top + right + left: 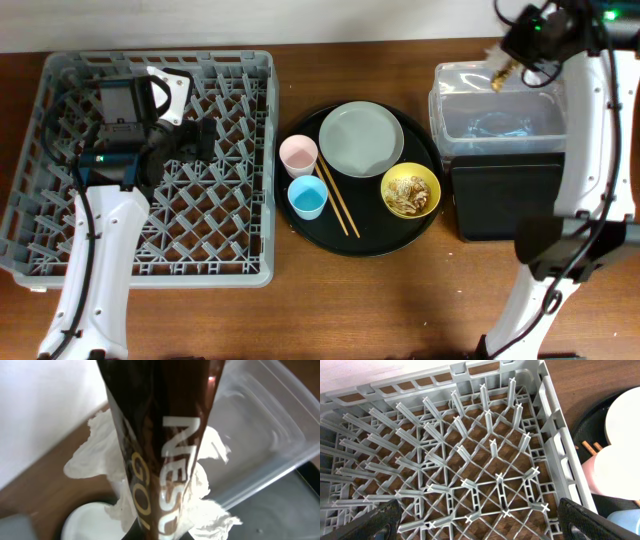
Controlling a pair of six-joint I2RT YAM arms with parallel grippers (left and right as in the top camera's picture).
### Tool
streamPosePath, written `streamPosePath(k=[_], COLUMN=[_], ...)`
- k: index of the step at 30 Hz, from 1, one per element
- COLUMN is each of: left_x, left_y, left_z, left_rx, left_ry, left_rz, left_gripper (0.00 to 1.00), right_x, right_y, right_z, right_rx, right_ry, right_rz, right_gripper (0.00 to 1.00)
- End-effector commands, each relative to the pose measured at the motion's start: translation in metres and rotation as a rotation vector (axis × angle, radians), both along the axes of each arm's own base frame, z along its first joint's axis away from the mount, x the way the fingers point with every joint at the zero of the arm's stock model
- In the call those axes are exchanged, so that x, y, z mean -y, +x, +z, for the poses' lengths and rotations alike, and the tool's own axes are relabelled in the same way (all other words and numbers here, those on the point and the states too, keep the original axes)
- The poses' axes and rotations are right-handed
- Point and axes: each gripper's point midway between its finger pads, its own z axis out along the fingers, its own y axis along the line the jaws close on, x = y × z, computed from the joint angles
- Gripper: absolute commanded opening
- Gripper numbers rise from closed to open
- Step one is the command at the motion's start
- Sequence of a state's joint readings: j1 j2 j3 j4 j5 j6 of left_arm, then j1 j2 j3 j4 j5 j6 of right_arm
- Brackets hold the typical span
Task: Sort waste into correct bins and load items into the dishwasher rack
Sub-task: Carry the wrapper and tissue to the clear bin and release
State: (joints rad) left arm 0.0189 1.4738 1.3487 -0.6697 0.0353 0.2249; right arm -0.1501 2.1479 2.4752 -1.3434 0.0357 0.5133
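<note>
Right gripper (503,64) clamped on brown wrapper (165,435) and white paper (92,457), at edge of clear tub (437,105). Left gripper (482,521) wide, empty, over grey rack (555,425)

right wrist view | we read white "NES", cut off, running lengthwise on the shiny brown wrapper (165,435) pinched in the right gripper (500,70) and stretching out ahead of it | we read gold "GOL", also cut off, beside it on the same wrapper, nearer the gripper end
</note>
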Motion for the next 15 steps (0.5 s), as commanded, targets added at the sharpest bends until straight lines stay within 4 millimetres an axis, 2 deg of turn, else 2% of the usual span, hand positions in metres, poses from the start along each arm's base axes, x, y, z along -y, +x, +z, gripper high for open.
streamPosePath(k=[1, 2, 4, 5, 7, 10, 13, 15], left_x=[0.004, 0.004, 0.004, 0.004, 0.004, 0.004, 0.004, 0.004], left_y=[0.004, 0.004, 0.004, 0.004, 0.004, 0.004, 0.004, 0.004], left_z=[0.008, 0.008, 0.008, 0.008, 0.008, 0.008, 0.008, 0.008], left_rx=[0.018, 0.018, 0.018, 0.018, 0.018, 0.018, 0.018, 0.018], left_ry=[-0.001, -0.001, -0.001, -0.001, -0.001, -0.001, -0.001, -0.001], left_rz=[-0.022, -0.022, -0.022, -0.022, -0.022, -0.022, -0.022, -0.022], left_gripper=[0.99, 0.99, 0.99, 0.99, 0.99, 0.99, 0.99, 0.99], right_x=[0.024, 0.026, 0.026, 0.026, 0.024, 0.011, -0.024, -0.042], right_y=[0.0, 0.003, 0.008, 0.01, 0.015, 0.021, 0.01, -0.004], right_z=[-0.068, -0.086, -0.105, -0.11, -0.109, -0.086, -0.03, -0.004], right_rx=[-0.15, -0.169, -0.178, -0.175, -0.154, -0.094, 0.0, 0.028], right_ry=[0.031, 0.039, 0.041, 0.043, 0.045, 0.07, 0.136, 0.147], right_rz=[-0.046, -0.048, -0.045, -0.045, -0.008, 0.099, 0.291, 0.373], right_gripper=[0.08, 0.34, 0.57, 0.73, 0.96, 0.99, 0.98, 0.95])
